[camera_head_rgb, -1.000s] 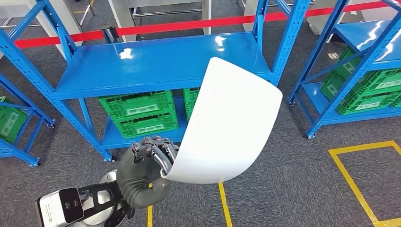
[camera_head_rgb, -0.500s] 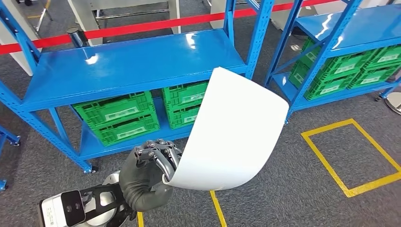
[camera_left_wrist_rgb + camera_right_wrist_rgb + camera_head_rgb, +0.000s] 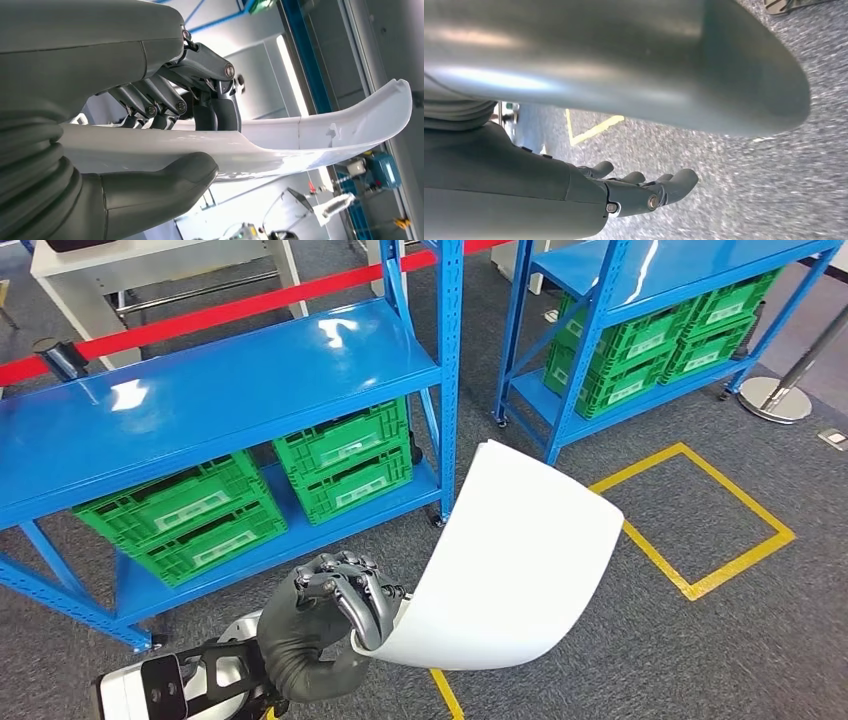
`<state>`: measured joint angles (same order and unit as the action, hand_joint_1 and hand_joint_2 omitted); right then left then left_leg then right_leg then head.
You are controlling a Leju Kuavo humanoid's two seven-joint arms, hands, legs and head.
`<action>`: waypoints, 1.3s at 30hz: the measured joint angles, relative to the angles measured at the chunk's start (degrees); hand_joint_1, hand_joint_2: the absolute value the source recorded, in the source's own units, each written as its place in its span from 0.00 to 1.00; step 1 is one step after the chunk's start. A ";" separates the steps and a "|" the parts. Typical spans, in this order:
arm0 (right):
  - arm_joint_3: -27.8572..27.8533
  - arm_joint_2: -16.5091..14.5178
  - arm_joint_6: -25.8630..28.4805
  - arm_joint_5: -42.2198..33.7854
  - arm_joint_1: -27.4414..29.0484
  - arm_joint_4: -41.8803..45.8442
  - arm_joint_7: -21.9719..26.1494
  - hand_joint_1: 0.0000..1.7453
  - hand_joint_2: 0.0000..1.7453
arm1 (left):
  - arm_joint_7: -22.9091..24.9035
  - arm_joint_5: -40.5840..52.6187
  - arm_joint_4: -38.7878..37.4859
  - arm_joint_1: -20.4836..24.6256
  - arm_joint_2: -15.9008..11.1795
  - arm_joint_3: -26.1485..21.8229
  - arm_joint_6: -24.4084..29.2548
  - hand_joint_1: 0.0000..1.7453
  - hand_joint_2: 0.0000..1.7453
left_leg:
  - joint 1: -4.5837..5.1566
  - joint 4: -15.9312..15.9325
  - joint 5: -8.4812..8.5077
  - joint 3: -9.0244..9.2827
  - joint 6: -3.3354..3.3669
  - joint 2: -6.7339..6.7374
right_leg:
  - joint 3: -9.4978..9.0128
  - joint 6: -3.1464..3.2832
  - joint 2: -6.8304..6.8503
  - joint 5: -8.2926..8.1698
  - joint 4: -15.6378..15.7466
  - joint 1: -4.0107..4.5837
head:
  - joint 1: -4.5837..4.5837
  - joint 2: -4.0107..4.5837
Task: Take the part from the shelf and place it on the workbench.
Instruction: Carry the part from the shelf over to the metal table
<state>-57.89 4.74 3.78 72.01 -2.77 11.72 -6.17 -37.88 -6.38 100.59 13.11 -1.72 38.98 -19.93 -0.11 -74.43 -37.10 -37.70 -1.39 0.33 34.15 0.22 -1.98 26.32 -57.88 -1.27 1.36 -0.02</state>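
The left hand (image 3: 335,615) gripped the curved white part (image 3: 510,560), already off the blue shelf (image 3: 200,390) at 11 o'clock; the right hand (image 3: 644,192) hung with nothing in it, fingers loosely apart, and the workbench trip was left

The left hand (image 3: 335,605) is wrapped in a dark grey, rubbery cover that wrinkles into thick ribs at the wrist. Its fingers (image 3: 365,602) are darker metal links with small silver pins at the pivots, and its thumb (image 3: 165,182) is broad, smooth and grey. Behind the wrist sits a white box-shaped camera (image 3: 140,690) with a black face, carried on a black bracket against a silver arm segment. The right hand (image 3: 644,192) has the same dark, rounded fingers, with a silver screw head near their base, under a smooth grey cover.
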 joint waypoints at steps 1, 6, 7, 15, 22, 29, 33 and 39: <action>-0.08 0.00 0.00 0.05 0.07 0.00 -0.01 0.00 0.00 | 0.01 0.03 -0.07 0.01 -0.05 0.02 -0.01 1.00 1.00 | -0.02 1.46 1.41 0.68 0.12 -0.12 | 0.02 -0.07 -0.78 -0.07 -0.02 0.01 | 0.01 0.00; -0.38 -0.04 -0.04 0.32 0.03 0.00 -0.14 0.00 0.00 | 0.48 0.04 -0.03 0.22 -0.02 0.03 0.04 1.00 1.00 | -0.02 16.26 7.48 7.29 1.23 -4.07 | 0.54 -1.33 -4.17 -0.67 -0.13 -0.02 | -0.02 0.00; -0.39 -0.06 -0.04 0.35 0.08 0.00 -0.21 0.00 0.00 | 0.64 0.04 0.03 0.27 0.05 0.03 0.05 1.00 1.00 | 0.11 16.40 7.53 7.29 1.45 -3.66 | 0.74 -1.77 -4.70 -0.86 -0.03 -0.08 | -0.02 0.00; -0.45 -0.16 -0.04 0.37 -0.16 0.00 -0.67 0.00 0.00 | 1.22 0.02 0.24 0.78 0.65 0.03 0.06 1.00 1.00 | 0.08 16.97 8.32 7.08 3.23 2.02 | 8.42 -3.43 1.54 6.83 -15.96 -0.02 | -0.59 0.00; -0.44 -0.20 0.05 0.64 -0.41 0.00 -0.01 0.00 0.00 | 1.92 0.24 0.27 1.44 0.93 0.03 0.72 1.00 1.00 | 0.71 16.28 7.34 7.41 1.81 6.11 | -0.32 -1.93 5.62 0.75 -0.57 0.49 | -0.48 0.00; -0.45 -0.18 -0.33 0.64 -0.64 0.00 -0.02 0.00 0.00 | 2.43 0.35 0.43 1.84 1.07 0.07 1.21 1.00 1.00 | 0.05 2.53 -0.20 1.63 0.05 0.29 | -0.04 -0.21 1.14 0.00 -0.02 -0.06 | -0.12 0.00; -0.45 -0.17 -0.58 0.43 -0.50 0.00 -0.05 0.00 0.00 | 2.85 0.69 0.33 1.82 1.00 0.11 1.24 1.00 1.00 | -0.19 5.65 3.79 2.72 0.15 -0.59 | 0.04 -0.44 -1.95 -0.12 -0.22 -0.11 | -0.04 0.00; -0.60 -0.23 -0.20 0.14 -0.24 0.00 -0.27 0.00 0.00 | 2.95 0.96 0.30 1.97 1.06 0.32 1.24 1.00 1.00 | -0.20 15.74 7.46 6.88 1.82 -3.37 | 1.12 -2.74 -5.21 -0.82 -0.31 -0.52 | -0.06 0.00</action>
<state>-58.49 4.51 3.58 72.14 -3.00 11.72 -6.44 -34.93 -5.42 100.89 15.08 -0.67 39.30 -18.69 -0.31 -58.68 -29.64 -30.82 0.43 -3.04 35.27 -2.53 -7.19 25.50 -58.18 -1.79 1.29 -0.02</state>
